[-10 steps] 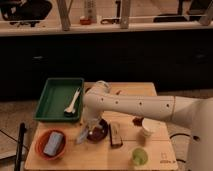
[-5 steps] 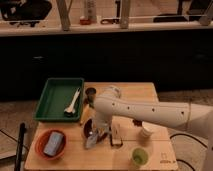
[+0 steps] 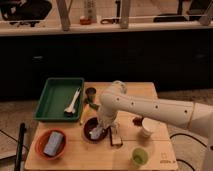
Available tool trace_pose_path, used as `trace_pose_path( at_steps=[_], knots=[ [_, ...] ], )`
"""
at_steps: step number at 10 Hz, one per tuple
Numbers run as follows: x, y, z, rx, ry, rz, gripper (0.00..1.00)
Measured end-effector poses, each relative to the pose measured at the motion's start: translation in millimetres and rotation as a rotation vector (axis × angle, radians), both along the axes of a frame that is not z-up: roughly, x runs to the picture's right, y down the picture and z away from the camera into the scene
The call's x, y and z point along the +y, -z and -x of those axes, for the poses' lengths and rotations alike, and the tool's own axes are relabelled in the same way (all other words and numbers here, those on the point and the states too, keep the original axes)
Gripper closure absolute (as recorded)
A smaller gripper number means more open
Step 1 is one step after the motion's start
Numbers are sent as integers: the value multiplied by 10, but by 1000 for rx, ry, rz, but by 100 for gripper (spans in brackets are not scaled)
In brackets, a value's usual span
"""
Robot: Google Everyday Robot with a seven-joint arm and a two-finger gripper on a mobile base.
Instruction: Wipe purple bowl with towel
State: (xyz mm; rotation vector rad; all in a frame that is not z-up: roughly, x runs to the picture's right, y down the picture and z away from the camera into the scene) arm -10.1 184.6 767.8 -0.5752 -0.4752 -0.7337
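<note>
A: What's on the wooden table (image 3: 150,155), biggest first?

B: One white robot arm (image 3: 150,106) reaching across it. Then one green tray (image 3: 50,100) at the table's far left corner, with one white utensil (image 3: 72,101) lying in it. One orange bowl (image 3: 42,150) at the table's near left corner, holding one blue-grey block (image 3: 53,143). One purple bowl (image 3: 90,134), just right of the orange one.

A: And the smaller things?

B: One white cup (image 3: 147,128) right of the purple bowl, one green cup (image 3: 139,157) toward the table's near edge, one dark cup (image 3: 90,93) just beside the tray, and one pale tan bar-shaped object (image 3: 116,137) with dark edges touching or nearly touching the purple bowl's right side (I can't name it).

A: Where's the gripper?

B: The gripper (image 3: 102,125) hangs directly over the purple bowl's right half, with the pale towel (image 3: 98,131) below it, reaching down into the bowl. Whether its fingers are spread or pinching, I can't tell
</note>
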Motion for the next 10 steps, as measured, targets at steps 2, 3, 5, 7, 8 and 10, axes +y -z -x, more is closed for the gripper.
trace_pose_path(
  at_steps=[2,3,5,7,8,10],
  knots=[
    [-115,-65,123,-10,6,-16,100],
    [-133,-71,234,-24,18,-20,100],
    [-144,-55,597,-80,63,-27,100],
    [-110,10,802,-127,101,-29,100],
    [-41,98,883,-157,126,-28,100],
    [117,224,854,-178,147,-16,100]
  ],
)
